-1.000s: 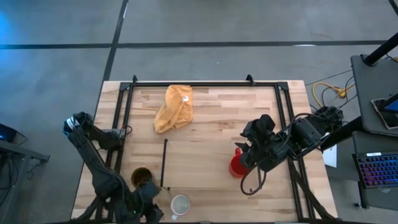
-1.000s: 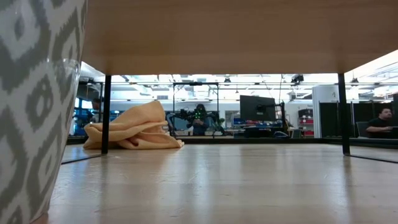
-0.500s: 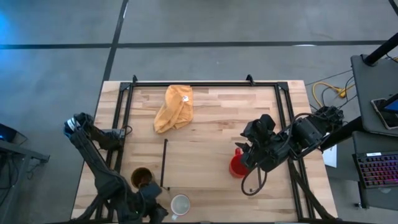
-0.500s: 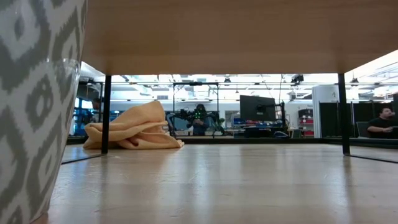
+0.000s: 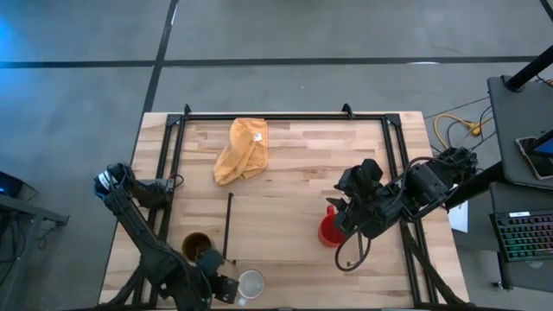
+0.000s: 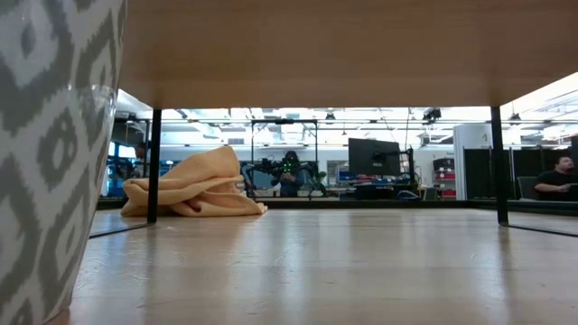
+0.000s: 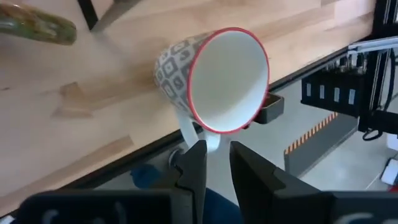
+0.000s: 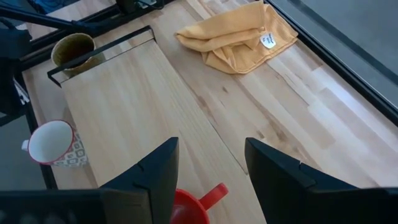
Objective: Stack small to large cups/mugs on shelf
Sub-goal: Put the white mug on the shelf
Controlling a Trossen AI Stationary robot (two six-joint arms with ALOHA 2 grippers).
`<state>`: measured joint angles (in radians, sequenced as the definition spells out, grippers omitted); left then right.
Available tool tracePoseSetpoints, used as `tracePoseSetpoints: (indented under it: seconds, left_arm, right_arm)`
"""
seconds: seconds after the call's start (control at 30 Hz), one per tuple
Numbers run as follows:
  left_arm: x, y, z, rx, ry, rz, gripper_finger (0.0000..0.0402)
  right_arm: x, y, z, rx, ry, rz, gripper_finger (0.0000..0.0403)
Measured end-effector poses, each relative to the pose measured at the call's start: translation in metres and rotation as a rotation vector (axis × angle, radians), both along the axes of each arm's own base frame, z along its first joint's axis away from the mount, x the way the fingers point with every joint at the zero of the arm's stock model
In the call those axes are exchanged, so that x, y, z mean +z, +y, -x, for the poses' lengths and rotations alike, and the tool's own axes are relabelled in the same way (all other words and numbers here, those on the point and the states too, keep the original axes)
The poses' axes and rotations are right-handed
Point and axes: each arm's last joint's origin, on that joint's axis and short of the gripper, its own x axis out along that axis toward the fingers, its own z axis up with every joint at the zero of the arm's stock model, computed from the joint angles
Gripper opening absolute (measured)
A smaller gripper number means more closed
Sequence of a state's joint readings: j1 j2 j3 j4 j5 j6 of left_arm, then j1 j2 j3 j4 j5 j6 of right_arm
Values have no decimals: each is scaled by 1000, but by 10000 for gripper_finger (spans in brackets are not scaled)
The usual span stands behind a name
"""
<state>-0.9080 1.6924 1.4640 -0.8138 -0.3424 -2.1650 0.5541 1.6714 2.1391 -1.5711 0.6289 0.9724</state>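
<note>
The white mug (image 5: 251, 283), grey-patterned with a red rim, stands at the table's near edge; it also shows in the left wrist view (image 7: 217, 74) and at the low view's left (image 6: 45, 162). My left gripper (image 5: 231, 288) is just left of it, part open above its handle. The brown-gold mug (image 5: 196, 246) stands left of the shelf's black rail (image 5: 228, 226). The small red mug (image 5: 328, 231) stands on the shelf board (image 5: 276, 233). My right gripper (image 8: 210, 149) hangs open above the red mug (image 8: 189, 208), one finger on each side. My left gripper (image 7: 217, 148) has the white mug's handle (image 7: 198, 135) just beyond its two fingertips. The fingers come from the table's left, slanting down. The mug stands upright on the tabletop, handle toward the gripper.
A yellow-orange cloth (image 5: 244, 149) lies at the table's far side, beyond the shelf; it also shows in the low view (image 6: 194, 185). The low view looks under the shelf board (image 6: 316, 45), between its black legs (image 6: 153, 167). Black frame rails (image 5: 173, 147) run along the table's sides.
My left gripper has come down a little and turned above the white mug's handle. The mug has stayed where it was.
</note>
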Motion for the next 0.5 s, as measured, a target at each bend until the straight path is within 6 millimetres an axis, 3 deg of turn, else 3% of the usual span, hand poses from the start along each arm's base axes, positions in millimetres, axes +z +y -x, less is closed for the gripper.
tracePoseSetpoints:
  seconds: [0.37, 0.5]
  left_arm:
    - [-31, -10, -14, 15, 146, -74, 56]
    - [-32, -12, -20, 31, 136, -81, 56]
  right_arm:
    - [0, 0, 0, 2, 1, 3, 178]
    - [0, 0, 0, 3, 1, 3, 178]
